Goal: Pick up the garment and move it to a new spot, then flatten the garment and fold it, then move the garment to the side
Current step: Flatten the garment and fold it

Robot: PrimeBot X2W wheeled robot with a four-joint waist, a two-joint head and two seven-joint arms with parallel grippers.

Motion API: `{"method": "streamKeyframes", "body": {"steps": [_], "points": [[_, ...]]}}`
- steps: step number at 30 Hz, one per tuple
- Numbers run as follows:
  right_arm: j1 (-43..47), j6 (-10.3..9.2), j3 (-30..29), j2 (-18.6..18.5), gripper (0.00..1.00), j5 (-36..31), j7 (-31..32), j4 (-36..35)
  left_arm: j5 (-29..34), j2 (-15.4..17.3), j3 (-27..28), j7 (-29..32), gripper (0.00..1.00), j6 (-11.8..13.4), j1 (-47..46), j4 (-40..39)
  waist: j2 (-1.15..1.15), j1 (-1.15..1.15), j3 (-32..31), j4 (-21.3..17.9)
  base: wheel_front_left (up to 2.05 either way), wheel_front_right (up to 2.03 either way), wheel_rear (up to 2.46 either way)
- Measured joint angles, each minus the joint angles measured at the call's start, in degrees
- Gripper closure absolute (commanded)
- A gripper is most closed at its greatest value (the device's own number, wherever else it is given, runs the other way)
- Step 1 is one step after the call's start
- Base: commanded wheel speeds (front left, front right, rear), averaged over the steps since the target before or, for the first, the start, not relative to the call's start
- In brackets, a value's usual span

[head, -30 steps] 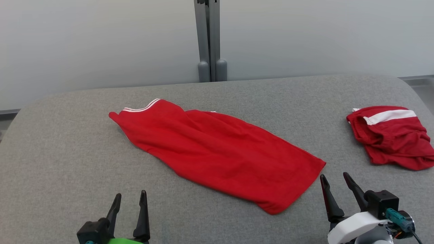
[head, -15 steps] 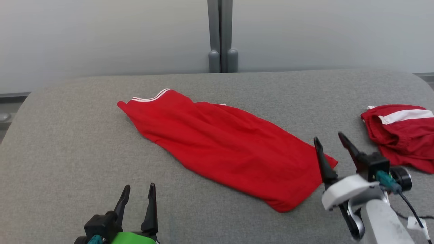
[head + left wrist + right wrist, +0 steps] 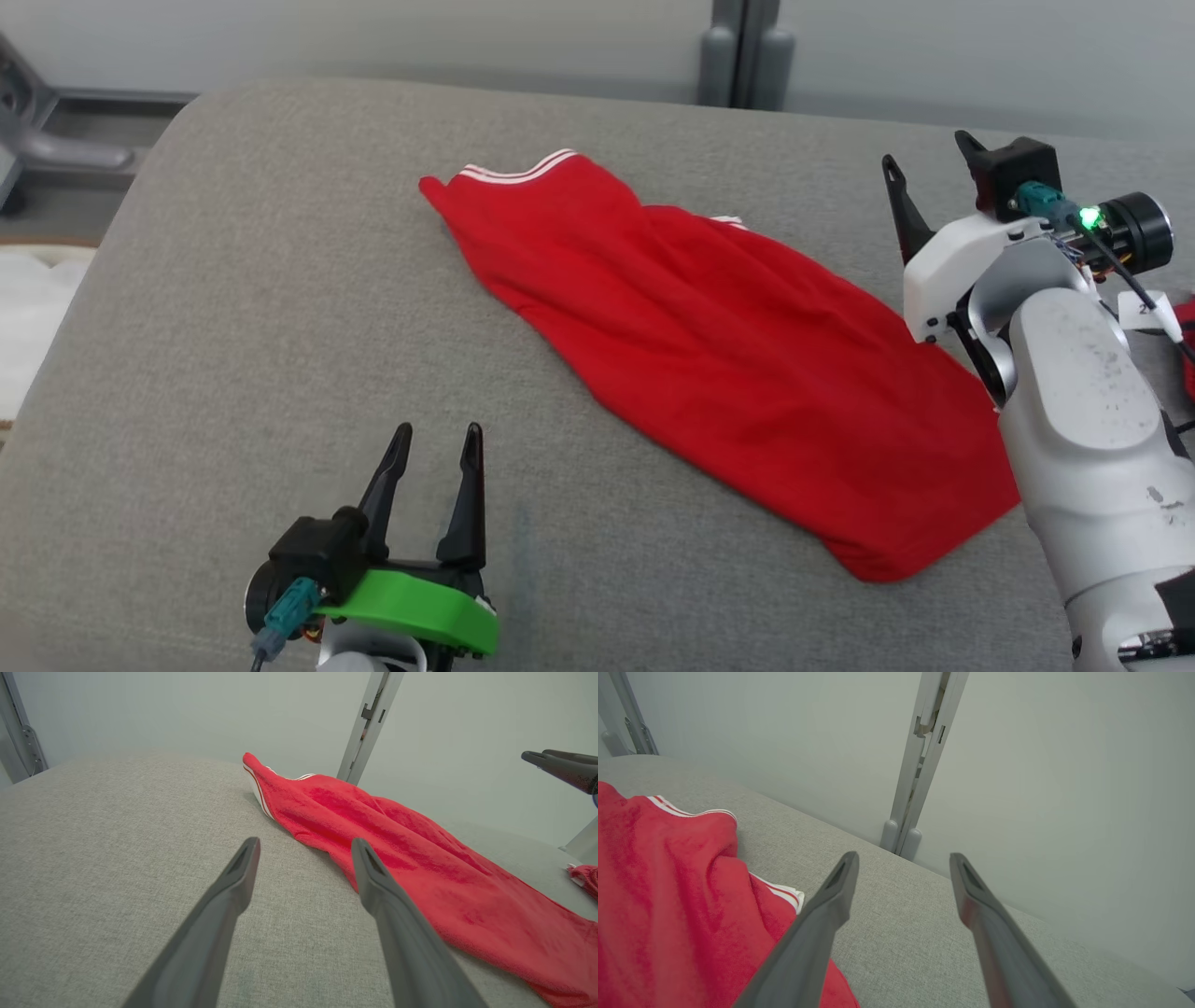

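Garment (image 3: 738, 355): red, white-striped trim at far-left end; lies spread w/ soft creases, diagonal across mid desk (image 3: 261, 280), far-left to near-right.
L hand (image 3: 439, 431): fingers parted fully, nothing btwn them; at near-left of desk, apart from garment, pointing toward its striped end.
R hand (image 3: 924, 151): fingers parted, holding nothing; raised at far-right, beyond garment's right side. R wrist view: garment lies left of the fingers, striped hem beside the left finger.
R forearm (image 3: 1083, 373): pale; covers garment's near-right edge in head view.
2nd red cloth (image 3: 585, 877): at desk's right edge, apart from garment.
Backdrop: grey upright post (image 3: 742, 51) behind desk.
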Motion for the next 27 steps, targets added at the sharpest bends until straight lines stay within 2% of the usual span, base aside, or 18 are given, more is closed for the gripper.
{"method": "streamKeyframes", "body": {"steps": [7,14,21,27], "points": [[-7.7,0.0,1.9,-1.5,0.0,1.0,2.3,12.3,-1.4,0.0,-2.5,0.0,0.0,0.7,-1.6,0.0,0.0,0.0,5.1,5.4,0.0,0.0,0.0],[-12.2,0.0,4.7,-1.6,0.0,3.6,2.9,21.6,-2.5,0.0,-3.8,0.0,0.0,1.4,-2.5,-0.1,0.0,0.0,9.9,9.3,0.0,0.0,0.0],[-14.8,-0.07,9.7,-0.3,0.0,8.4,2.0,26.5,-3.0,0.0,-4.5,0.0,0.0,1.9,-3.3,0.0,0.0,0.0,12.8,11.1,0.0,0.0,0.0],[-16.1,-0.09,17.3,0.6,0.0,13.4,1.7,27.8,-3.3,0.0,-5.2,0.0,0.0,2.0,-3.8,0.0,0.0,0.0,13.6,11.0,0.0,0.0,0.0]]}}
